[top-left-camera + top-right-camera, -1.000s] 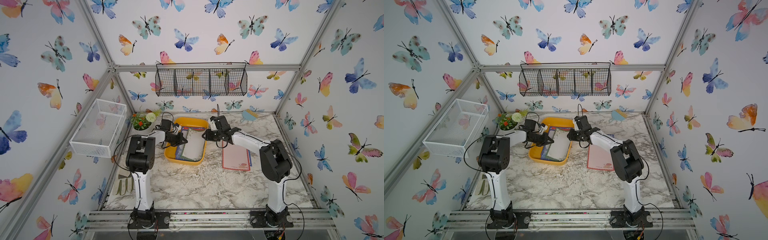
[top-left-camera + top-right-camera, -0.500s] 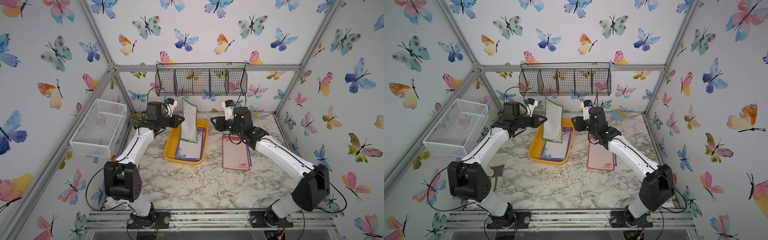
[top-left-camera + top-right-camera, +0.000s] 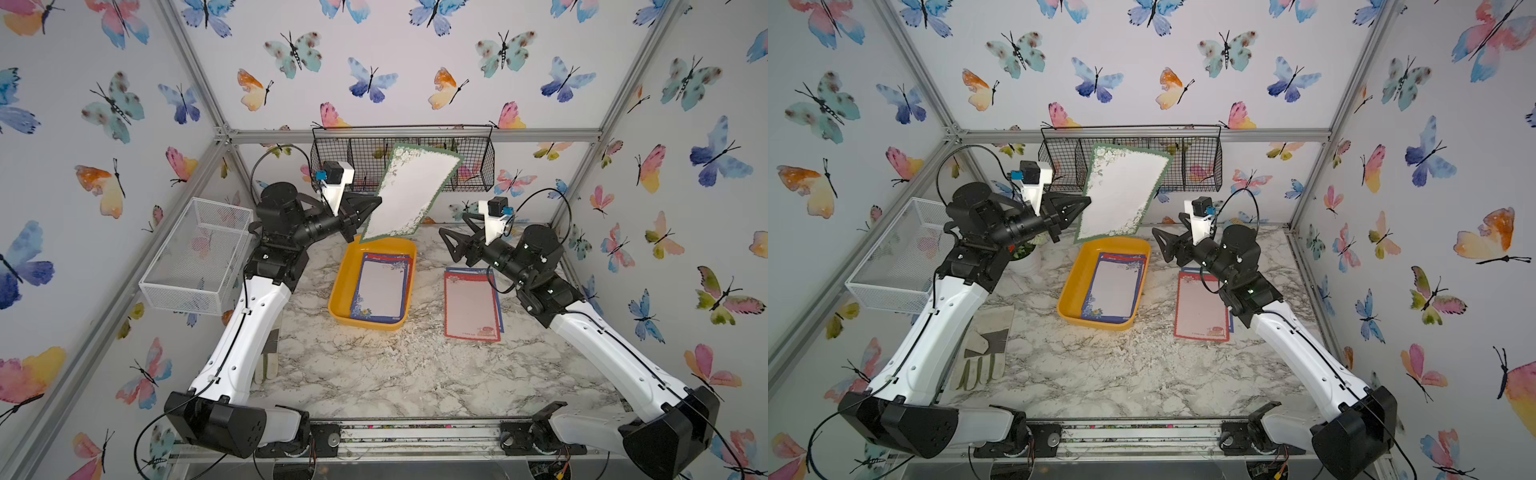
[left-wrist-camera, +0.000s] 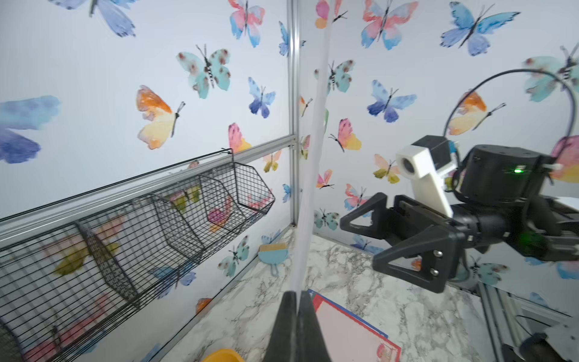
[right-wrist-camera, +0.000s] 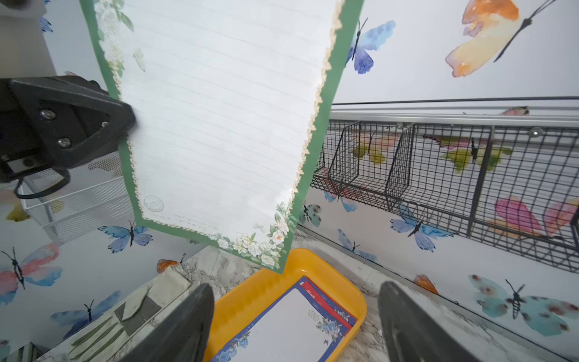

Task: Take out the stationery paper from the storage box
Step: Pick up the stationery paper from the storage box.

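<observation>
Left gripper (image 3: pixel 377 201) is clamped on one long edge of the green-bordered sheet (image 3: pixel 409 195), holding it up, tilted, with its lower end over the far end of the storage box (image 3: pixel 340 284). The left wrist view shows the paper edge-on in the pinch. Right gripper (image 3: pixel 453 224) is spread wide and empty, pointed at the sheet's free side, near but not touching. The box sits mid-table toward the far edge, with a blue-bordered sheet (image 3: pixel 380 291) on top and red showing under it. A red-bordered sheet (image 3: pixel 469 303) lies on the table (image 3: pixel 374 374) between the box and the right edge, over a blue one. So you're mid-transfer, probably a handover or a carry to that pile. Next, either close the right on the free edge before the left lets go, or swing the left over the pile and lower it flat. Paper's floppy, so go slow and release low.
</observation>
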Available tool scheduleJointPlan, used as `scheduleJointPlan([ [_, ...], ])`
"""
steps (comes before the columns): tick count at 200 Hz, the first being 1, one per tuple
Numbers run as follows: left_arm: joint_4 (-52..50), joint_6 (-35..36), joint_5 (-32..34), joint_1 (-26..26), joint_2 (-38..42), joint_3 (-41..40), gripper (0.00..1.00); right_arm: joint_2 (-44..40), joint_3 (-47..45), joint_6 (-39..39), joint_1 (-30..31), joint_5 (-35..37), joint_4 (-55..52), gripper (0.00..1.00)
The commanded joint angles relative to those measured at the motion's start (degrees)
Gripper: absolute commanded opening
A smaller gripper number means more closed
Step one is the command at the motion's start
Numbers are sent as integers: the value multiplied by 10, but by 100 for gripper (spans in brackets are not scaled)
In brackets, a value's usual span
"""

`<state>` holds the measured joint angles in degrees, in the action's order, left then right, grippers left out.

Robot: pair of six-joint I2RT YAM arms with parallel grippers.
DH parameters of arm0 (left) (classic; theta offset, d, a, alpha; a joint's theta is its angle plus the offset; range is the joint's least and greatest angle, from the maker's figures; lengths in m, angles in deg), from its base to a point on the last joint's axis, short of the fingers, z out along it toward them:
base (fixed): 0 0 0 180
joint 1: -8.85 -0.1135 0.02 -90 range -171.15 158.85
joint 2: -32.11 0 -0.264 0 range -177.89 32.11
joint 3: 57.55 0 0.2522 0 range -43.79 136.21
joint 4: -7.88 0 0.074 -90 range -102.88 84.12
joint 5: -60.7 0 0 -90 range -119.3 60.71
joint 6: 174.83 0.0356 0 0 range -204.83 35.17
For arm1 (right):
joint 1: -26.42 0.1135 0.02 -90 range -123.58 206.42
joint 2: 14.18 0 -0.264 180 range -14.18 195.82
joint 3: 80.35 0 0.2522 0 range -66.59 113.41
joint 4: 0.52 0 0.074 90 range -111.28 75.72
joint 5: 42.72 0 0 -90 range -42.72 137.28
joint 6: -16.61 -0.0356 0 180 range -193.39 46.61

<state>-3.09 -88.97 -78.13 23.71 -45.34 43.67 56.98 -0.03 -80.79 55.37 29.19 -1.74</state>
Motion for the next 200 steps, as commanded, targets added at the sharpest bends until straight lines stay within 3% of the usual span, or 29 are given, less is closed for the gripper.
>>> scheduleJointPlan([
  [1,127,-99,-77,-2,-14,-14,0,3,-5,9,-16,-91,71,85],
  [47,311,-248,-126,-3,-32,-67,0,15,-4,2,-45,-153,139,85],
  [94,366,-295,-128,-3,-43,-103,0,44,18,-67,-73,-291,208,67],
  [138,432,-342,-125,-4,-68,-138,0,85,25,-151,-72,-341,268,42],
  [167,464,-363,-124,-4,-75,-160,0,87,15,-165,-73,-323,267,12],
  [200,463,-359,-117,-4,-74,-166,0,79,8,-159,-74,-303,246,9],
])
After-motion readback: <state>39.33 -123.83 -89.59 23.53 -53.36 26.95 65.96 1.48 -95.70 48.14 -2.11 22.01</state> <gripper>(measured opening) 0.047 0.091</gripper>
